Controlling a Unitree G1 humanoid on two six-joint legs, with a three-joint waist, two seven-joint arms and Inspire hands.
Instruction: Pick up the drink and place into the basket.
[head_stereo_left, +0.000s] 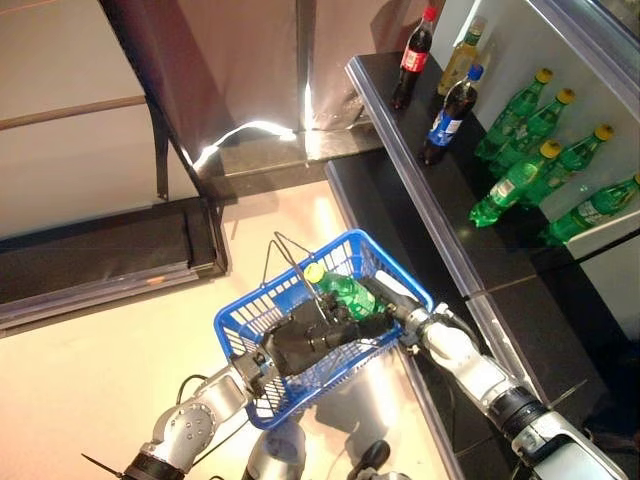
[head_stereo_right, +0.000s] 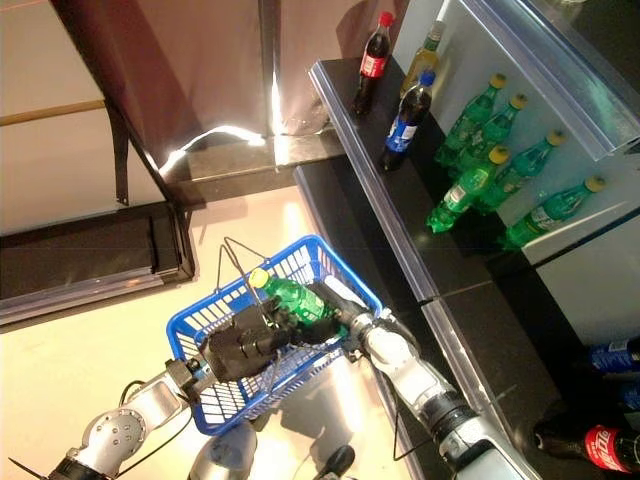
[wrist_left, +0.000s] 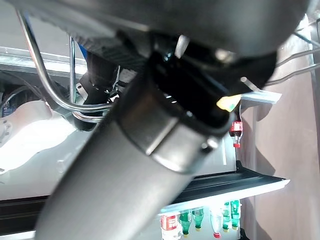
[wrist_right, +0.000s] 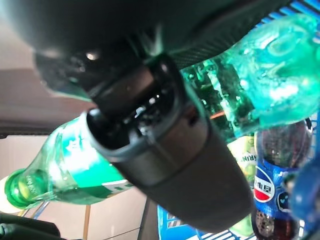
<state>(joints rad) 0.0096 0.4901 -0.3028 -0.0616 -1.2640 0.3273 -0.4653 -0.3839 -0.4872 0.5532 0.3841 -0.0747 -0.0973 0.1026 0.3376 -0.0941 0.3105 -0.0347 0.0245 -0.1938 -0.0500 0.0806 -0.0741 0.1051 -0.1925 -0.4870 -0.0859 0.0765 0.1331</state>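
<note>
A green drink bottle (head_stereo_left: 347, 293) with a yellow cap lies tilted over the inside of the blue wire basket (head_stereo_left: 240, 325). My right hand (head_stereo_left: 398, 312) is shut on its lower end; the right wrist view shows the green bottle (wrist_right: 75, 165) pressed behind the thumb (wrist_right: 165, 150). My left hand (head_stereo_left: 310, 340) sits above the basket's middle, curled round its metal handles (head_stereo_left: 287, 250). These wire handles (wrist_left: 50, 95) loop past the hand in the left wrist view. The basket hangs over the pale floor.
A dark counter (head_stereo_left: 470, 250) runs along the right, with cola bottles (head_stereo_left: 413, 60) and a blue-labelled bottle (head_stereo_left: 447, 118) standing on it. Several green bottles (head_stereo_left: 525, 150) stand on the same dark counter. A dark low platform (head_stereo_left: 100, 260) lies at the left. More bottles (head_stereo_right: 600, 445) stand at the lower right.
</note>
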